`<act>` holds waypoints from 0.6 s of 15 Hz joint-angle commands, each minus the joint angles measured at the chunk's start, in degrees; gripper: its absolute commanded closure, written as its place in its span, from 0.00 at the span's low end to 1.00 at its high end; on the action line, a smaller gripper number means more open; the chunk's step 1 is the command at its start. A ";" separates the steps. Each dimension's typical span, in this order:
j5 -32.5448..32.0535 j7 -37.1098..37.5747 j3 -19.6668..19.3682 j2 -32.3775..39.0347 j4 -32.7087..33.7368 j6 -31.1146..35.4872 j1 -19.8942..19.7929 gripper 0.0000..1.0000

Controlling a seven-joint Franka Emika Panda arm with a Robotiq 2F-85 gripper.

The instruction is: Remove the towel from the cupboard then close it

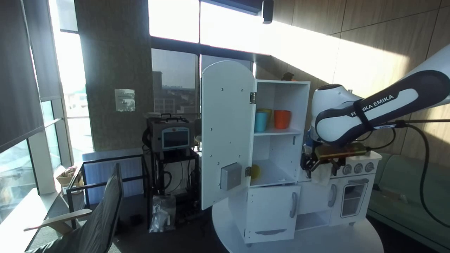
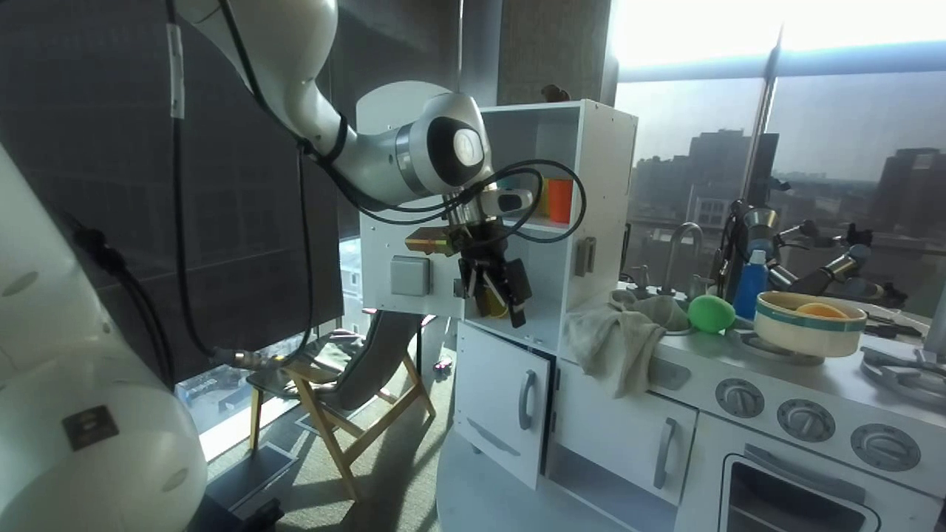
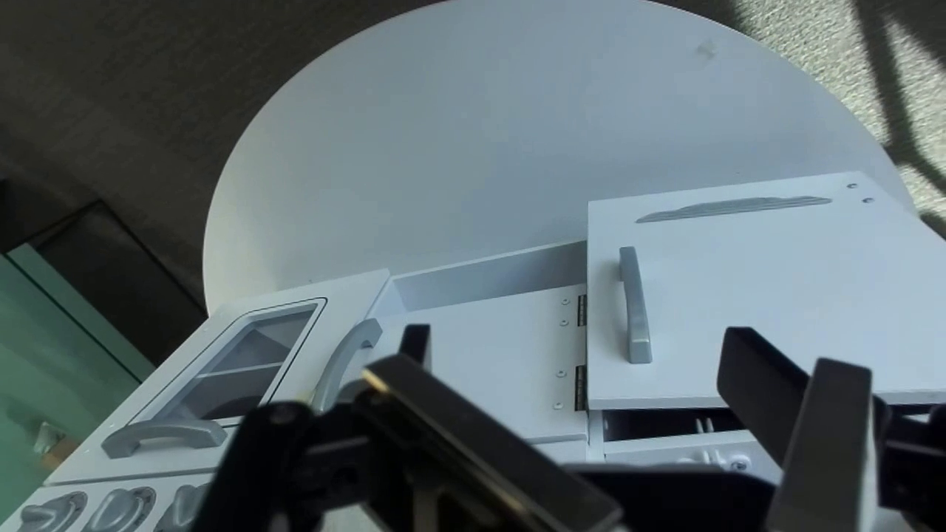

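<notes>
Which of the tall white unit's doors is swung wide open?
The upper arched-top door, bearing the grey panel; the lower door, with the grey handle, is only slightly ajar.

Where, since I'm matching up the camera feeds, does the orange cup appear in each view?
In an exterior view: orange cup right of centre, in the open cupboard, right of the light-blue cup.
In an exterior view: orange cup in the upper half, slightly right of centre.
Wrist view: not in it.
Landmark in all three: the lower door with a long grey strip.
</notes>
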 commanded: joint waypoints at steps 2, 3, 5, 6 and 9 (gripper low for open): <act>0.45 -0.36 0.97 -0.85 -0.36 -0.23 -1.08 0.00; 1.49 1.07 1.32 -0.50 0.03 -1.61 -0.88 0.00; 3.06 -0.96 2.24 -1.51 -1.30 -1.56 0.90 0.00; 5.14 -2.71 2.78 -2.53 -1.82 -1.86 2.19 0.00; 10.74 -6.35 4.85 -3.51 -1.08 -6.16 5.53 0.00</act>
